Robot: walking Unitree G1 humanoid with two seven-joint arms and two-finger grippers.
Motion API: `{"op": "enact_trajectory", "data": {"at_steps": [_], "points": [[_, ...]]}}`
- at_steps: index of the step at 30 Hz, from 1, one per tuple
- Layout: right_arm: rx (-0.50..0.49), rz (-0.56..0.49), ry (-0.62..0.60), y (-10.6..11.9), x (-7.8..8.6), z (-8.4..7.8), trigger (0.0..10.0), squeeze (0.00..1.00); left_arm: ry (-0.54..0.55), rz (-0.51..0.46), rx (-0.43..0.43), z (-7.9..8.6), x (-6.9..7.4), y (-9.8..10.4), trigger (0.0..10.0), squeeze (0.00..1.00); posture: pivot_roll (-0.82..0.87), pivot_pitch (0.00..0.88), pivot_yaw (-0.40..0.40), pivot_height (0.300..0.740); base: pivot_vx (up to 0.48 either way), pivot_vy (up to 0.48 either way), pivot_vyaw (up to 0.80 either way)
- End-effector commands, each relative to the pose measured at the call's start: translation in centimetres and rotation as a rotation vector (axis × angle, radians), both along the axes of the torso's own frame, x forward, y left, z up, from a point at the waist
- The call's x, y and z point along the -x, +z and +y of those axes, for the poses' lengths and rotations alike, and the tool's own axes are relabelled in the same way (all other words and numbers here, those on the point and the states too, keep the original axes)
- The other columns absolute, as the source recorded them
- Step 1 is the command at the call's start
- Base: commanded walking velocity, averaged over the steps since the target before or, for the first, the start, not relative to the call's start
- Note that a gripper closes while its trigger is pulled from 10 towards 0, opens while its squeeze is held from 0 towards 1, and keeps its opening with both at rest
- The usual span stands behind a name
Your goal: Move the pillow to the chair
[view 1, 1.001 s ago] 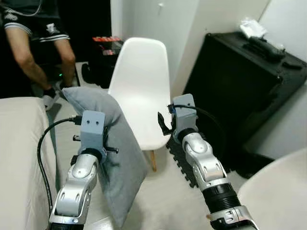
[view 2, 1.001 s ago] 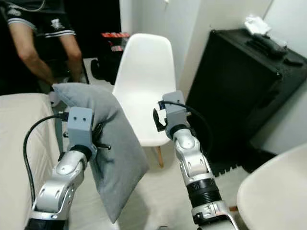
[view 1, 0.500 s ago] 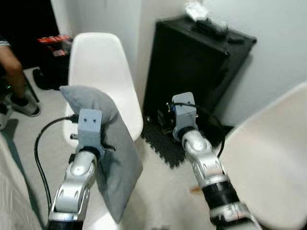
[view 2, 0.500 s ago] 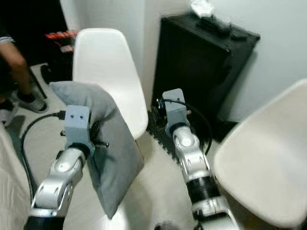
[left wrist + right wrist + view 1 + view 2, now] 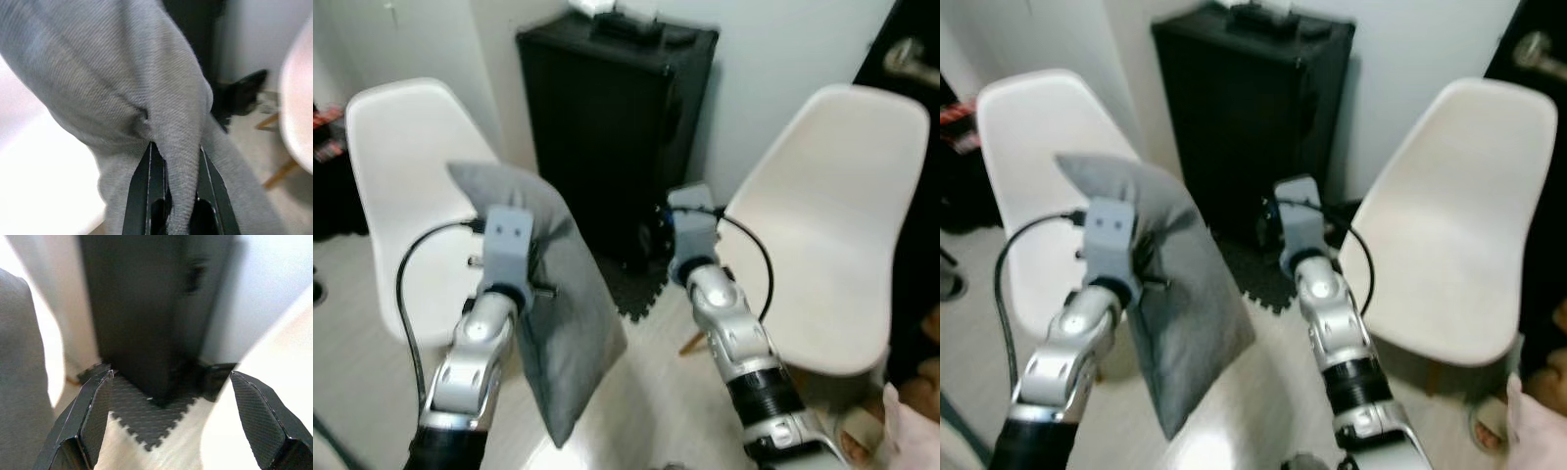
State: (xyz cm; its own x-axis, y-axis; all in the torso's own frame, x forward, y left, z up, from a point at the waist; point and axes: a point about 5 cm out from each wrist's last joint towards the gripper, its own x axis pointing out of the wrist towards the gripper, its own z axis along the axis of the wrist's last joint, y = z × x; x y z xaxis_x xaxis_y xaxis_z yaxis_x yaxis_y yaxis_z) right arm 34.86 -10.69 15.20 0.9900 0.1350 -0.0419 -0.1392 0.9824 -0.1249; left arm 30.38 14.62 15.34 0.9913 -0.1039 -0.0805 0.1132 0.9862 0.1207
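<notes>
Pillow (image 5: 570,313): soft grey fabric, seemingly ribbed.

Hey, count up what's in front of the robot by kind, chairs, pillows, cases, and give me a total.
White chairs: 2, one on the left, one on the right
Grey pillow: 1, pinched in the left gripper
Black case: 1
Total: 4

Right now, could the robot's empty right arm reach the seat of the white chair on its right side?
Probably yes. The right gripper is open and holds nothing, and the white chair stands just beside it with a bare seat and nothing between them.
</notes>
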Motion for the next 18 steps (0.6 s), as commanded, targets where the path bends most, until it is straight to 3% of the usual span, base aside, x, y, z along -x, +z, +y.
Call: {"op": "enact_trajectory", "data": {"at_steps": [1,18], "points": [[-0.035,-0.001,-0.022,-0.27,0.34,-0.17,10.0,0.00,-0.028,-0.079,-0.018,-0.07,-0.54,1.62,10.0,0.00,0.08,0.079,0.084,0.723,0.000,0.000,-0.80],[-0.049,0.006,-0.025,-0.14,0.17,-0.44,10.0,0.00,-0.020,-0.062,0.061,-0.52,-0.30,1.12,10.0,0.00,0.07,0.065,0.049,0.723,0.000,0.000,-0.80]]}}
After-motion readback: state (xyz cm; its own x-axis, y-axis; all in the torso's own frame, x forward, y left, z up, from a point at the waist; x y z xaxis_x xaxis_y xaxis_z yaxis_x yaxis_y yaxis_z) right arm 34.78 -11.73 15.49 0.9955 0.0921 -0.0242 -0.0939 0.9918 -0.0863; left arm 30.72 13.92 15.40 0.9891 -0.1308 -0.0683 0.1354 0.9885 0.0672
